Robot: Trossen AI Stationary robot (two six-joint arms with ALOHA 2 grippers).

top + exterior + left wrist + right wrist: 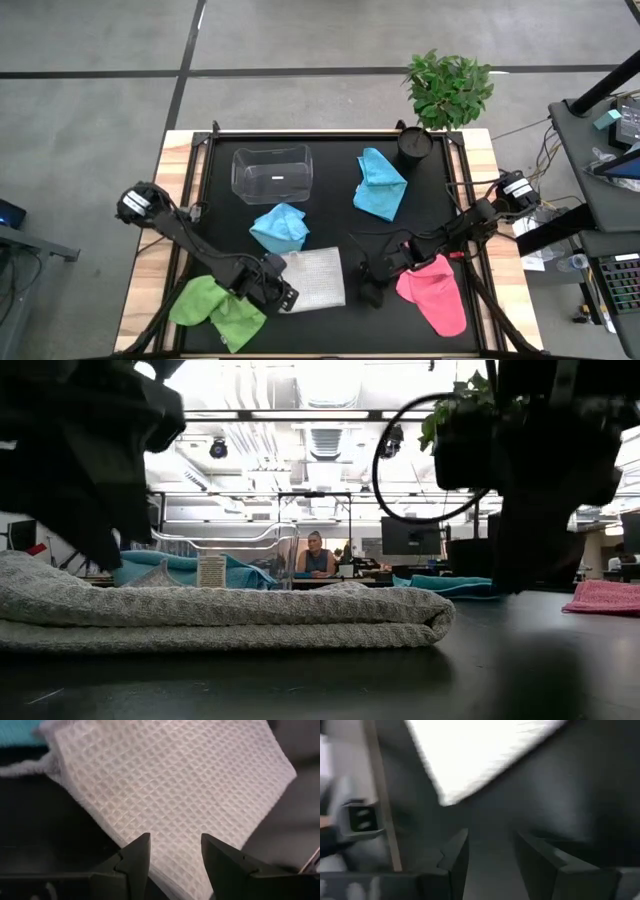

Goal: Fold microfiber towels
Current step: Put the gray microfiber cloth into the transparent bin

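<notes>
Currently you have the grey-white towel (316,277) lying folded flat at the mat's (330,165) front, left gripper (175,851) parted just over its edge, apparently released, right gripper (487,851) parted, empty, beside it.

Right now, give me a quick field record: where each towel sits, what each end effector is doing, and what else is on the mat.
grey-white towel: folded, front centre
left end effector: open over the grey-white towel's edge
right end effector: open above bare mat, nothing between its fingers
lime green towel: crumpled, front left
pink towel: front right
light blue towels: one mid-mat, one near the black pot
clear tub: back left, empty
black pot: back right
</notes>
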